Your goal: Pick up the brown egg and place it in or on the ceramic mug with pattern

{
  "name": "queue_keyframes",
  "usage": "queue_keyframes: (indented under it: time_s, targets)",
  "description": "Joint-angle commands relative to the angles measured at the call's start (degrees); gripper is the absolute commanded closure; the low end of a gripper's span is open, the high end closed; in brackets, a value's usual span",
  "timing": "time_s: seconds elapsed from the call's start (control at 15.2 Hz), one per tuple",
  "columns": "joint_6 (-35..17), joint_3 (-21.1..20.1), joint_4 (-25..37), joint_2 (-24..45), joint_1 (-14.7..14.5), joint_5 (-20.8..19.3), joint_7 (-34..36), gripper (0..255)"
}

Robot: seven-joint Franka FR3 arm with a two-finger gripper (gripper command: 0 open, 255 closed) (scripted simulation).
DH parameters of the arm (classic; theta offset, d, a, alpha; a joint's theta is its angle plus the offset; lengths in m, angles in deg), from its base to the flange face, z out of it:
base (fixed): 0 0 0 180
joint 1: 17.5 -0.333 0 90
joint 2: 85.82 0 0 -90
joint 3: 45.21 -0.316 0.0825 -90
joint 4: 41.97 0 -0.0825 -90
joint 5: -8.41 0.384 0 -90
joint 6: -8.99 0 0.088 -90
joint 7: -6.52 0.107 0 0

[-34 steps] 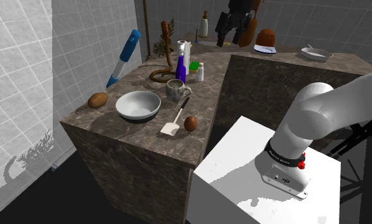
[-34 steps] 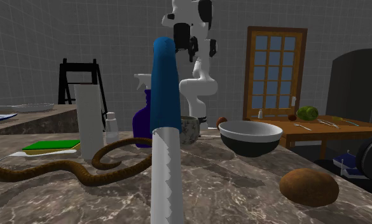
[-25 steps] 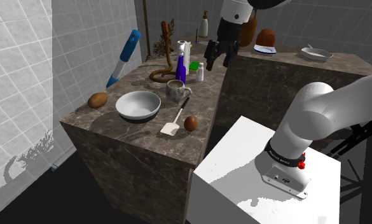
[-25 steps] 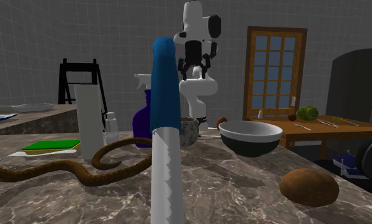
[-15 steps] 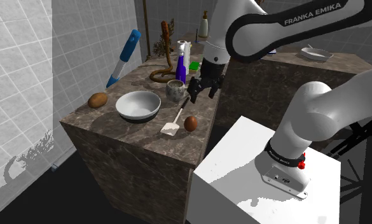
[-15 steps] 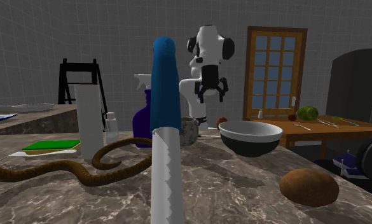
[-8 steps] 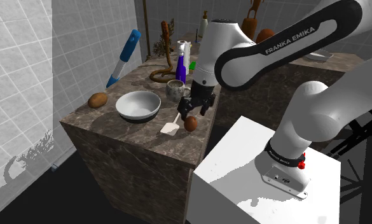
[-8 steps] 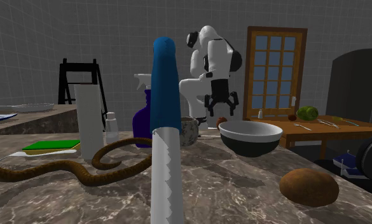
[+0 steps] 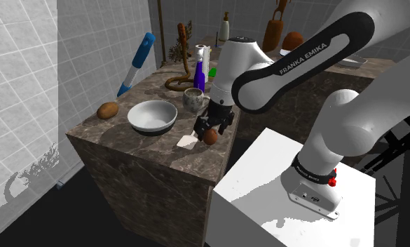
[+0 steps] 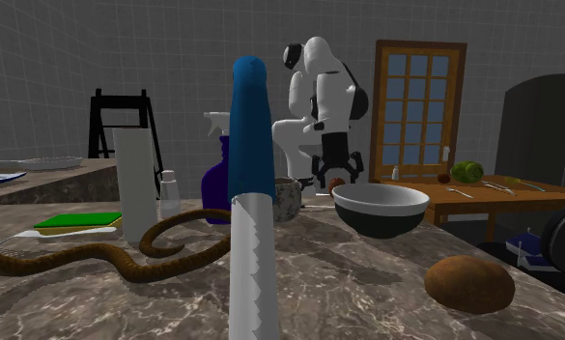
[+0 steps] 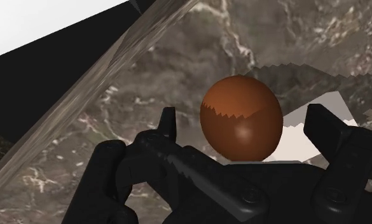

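Observation:
The brown egg (image 9: pixel 212 138) lies near the marble counter's front edge, beside a white spatula (image 9: pixel 187 142). My gripper (image 9: pixel 208 130) has come down over it, open. In the wrist view the egg (image 11: pixel 241 118) sits between the two black fingers (image 11: pixel 168 125), with a gap on each side, so it is not clasped. The patterned grey mug (image 9: pixel 193 99) stands upright a short way behind the egg, next to the white bowl (image 9: pixel 153 116). From across the counter, the gripper (image 10: pixel 334 174) hangs over the egg (image 10: pixel 337 182), right of the mug (image 10: pixel 287 198).
A blue-handled brush (image 9: pixel 137 63), a brown coiled snake shape (image 9: pixel 177 78), a blue spray bottle (image 9: pixel 199 76) and a white roll (image 9: pixel 202 55) crowd the counter's back. A brown potato-like lump (image 9: pixel 108 110) lies left of the bowl. The counter edge (image 11: pixel 95 79) drops off close beside the egg.
The arm has swung down from high over the back counter to the front edge. The open gripper has lowered around the egg. The egg and mug have not moved.

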Motion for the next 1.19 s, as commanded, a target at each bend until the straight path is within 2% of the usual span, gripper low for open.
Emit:
queue_keyframes:
  time_s: [0.0, 0.26, 0.33, 0.92, 1.12]
  targets:
    - [-0.2, -0.1, 0.0, 0.2, 0.0, 0.0, 0.0, 0]
    - [-0.2, -0.1, 0.0, 0.1, 0.0, 0.0, 0.0, 0]
    - [-0.2, -0.1, 0.0, 0.1, 0.0, 0.0, 0.0, 255]
    - [-0.2, -0.1, 0.0, 0.2, 0.0, 0.0, 0.0, 255]
    - [3.2, 0.4, 0.9, -2.3, 0.1, -0.4, 0.3, 255]
